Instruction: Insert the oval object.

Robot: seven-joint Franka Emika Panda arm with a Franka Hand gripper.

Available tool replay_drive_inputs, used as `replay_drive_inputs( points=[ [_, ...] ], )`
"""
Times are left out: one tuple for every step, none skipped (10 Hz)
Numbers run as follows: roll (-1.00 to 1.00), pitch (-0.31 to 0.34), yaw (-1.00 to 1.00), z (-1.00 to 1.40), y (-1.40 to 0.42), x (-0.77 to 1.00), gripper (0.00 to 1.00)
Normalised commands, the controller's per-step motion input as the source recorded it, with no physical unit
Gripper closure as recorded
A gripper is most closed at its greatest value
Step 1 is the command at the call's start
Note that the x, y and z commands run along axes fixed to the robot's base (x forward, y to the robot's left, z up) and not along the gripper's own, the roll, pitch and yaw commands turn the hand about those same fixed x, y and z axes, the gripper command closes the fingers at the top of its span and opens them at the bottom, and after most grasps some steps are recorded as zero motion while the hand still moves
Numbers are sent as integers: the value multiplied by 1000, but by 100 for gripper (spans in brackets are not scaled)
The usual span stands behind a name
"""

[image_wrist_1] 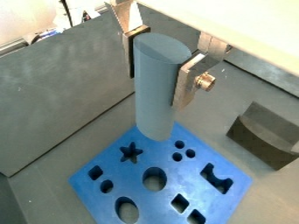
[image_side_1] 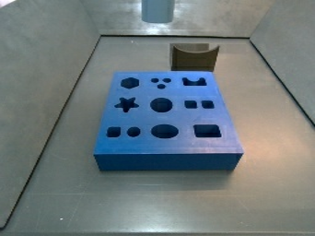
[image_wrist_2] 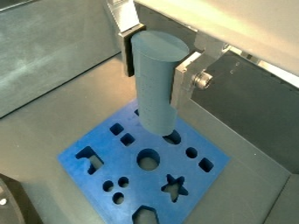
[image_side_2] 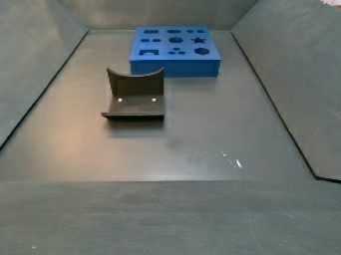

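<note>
- While the gripper (image_wrist_1: 163, 59) hangs above the blue block (image_wrist_1: 163, 175), it is clamped on the oval object (image_wrist_1: 156, 87): in both wrist views the flat silver fingers (image_wrist_2: 188, 73) press on opposite sides of the peg's upper part (image_wrist_2: 156, 79).
- That pale grey-blue peg stands upright in the grip, flat top uppermost, and its lower end is above the block's holed face (whether it touches the surface I cannot tell).
- In a side view only the bottom of the peg (image_side_1: 157, 10) shows at the upper edge, clear of the block (image_side_1: 167, 120) and behind it; the gripper itself is out of that picture.
- On its top face the block carries a star hole (image_wrist_1: 131, 154), round holes, an oval hole (image_wrist_1: 128, 210) and square ones.
- Apart from the block, a dark brown curved piece (image_side_2: 135, 95) rests on the grey floor (image_side_2: 173, 149), and it shows too in a wrist view (image_wrist_1: 267, 132).
</note>
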Motion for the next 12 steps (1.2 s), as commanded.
replay_drive_inputs(
  points=[
    [114,-50,0,-1000,-754,17,100],
    [126,-43,0,-1000,-746,17,100],
    [161,-50,0,-1000,-714,69,100],
    [239,-46,-191,-911,-731,357,100],
    [297,-23,-203,-800,-654,389,100],
    [356,-19,-211,-654,-554,443,100],
    [326,-29,-229,-680,-560,457,100],
    [204,-90,-134,-583,-309,223,100],
    [0,-181,-3,-566,117,0,100],
    [157,-110,0,-583,166,-186,100],
    [31,3,-29,-237,269,0,100],
    [24,0,-37,-123,203,-71,100]
  ],
)
